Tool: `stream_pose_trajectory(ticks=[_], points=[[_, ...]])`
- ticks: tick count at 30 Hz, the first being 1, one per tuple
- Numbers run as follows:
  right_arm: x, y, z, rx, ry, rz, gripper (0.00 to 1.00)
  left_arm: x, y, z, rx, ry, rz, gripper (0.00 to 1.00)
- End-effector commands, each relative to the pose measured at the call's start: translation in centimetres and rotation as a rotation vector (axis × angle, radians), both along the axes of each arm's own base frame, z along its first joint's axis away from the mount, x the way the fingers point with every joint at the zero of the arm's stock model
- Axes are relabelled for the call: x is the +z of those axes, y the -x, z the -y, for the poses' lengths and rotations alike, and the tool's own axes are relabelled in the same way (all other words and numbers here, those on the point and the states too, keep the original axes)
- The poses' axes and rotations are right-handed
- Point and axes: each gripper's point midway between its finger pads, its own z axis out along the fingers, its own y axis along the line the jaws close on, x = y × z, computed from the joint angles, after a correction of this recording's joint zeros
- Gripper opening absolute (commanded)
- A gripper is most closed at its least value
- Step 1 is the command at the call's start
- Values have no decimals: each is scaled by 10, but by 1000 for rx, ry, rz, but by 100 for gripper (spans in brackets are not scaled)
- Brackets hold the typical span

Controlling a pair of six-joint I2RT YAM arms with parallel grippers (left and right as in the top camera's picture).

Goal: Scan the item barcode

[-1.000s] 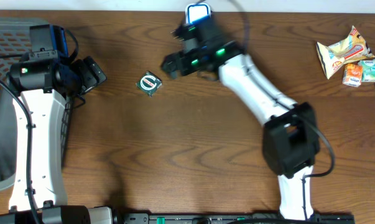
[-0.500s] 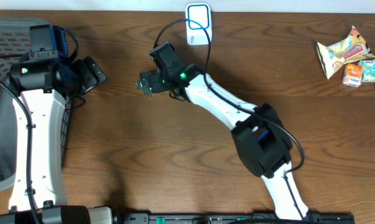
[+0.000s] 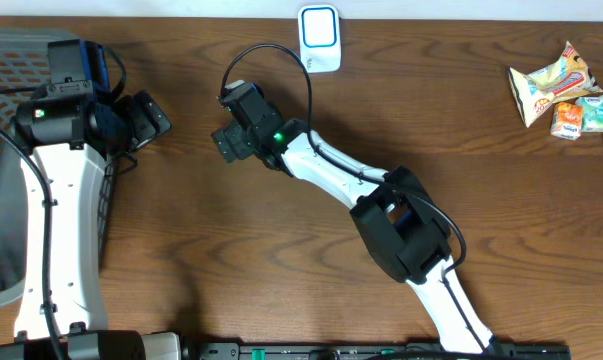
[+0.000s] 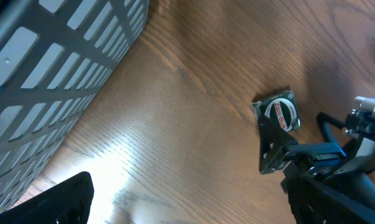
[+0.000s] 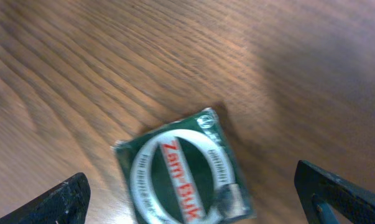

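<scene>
The item (image 5: 181, 171) is a small square green packet with a white ring and red lettering, lying flat on the wooden table. In the right wrist view it sits between the wide-spread fingers of my right gripper (image 5: 196, 202), which is open just above it and holds nothing. Overhead, the right gripper (image 3: 229, 140) covers the item. The left wrist view shows the item (image 4: 279, 115) with the right gripper's finger (image 4: 271, 152) beside it. My left gripper (image 3: 153, 118) is open and empty, well to the left. The white, blue-lit scanner (image 3: 320, 28) stands at the table's back edge.
A grey mesh basket (image 3: 1, 160) fills the left edge, under and beside the left arm. Several snack packets (image 3: 566, 92) lie at the far right. The right arm's cable loops between the scanner and the item.
The right arm has swung left from in front of the scanner and now hovers over the item, jaws still open. The left arm has not moved.
</scene>
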Motion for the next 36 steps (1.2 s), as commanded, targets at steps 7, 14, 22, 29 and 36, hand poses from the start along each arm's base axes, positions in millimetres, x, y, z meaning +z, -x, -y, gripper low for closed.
stream_pose_trajectory(ticks=[7,14,22,29,36], points=[[-1,3,-3,189,0,-2,98,2,0,-2,12,-2,5,97],[-40,15,-6,206,36,-61,97,2,0,-2,12,-2,5,98],[-58,18,7,193,74,-112,84,2,0,-2,12,-2,5,98],[-51,9,32,152,93,-146,52,2,0,-2,12,-2,5,97],[-10,1,76,127,137,-163,56,2,0,-2,12,-2,5,98]])
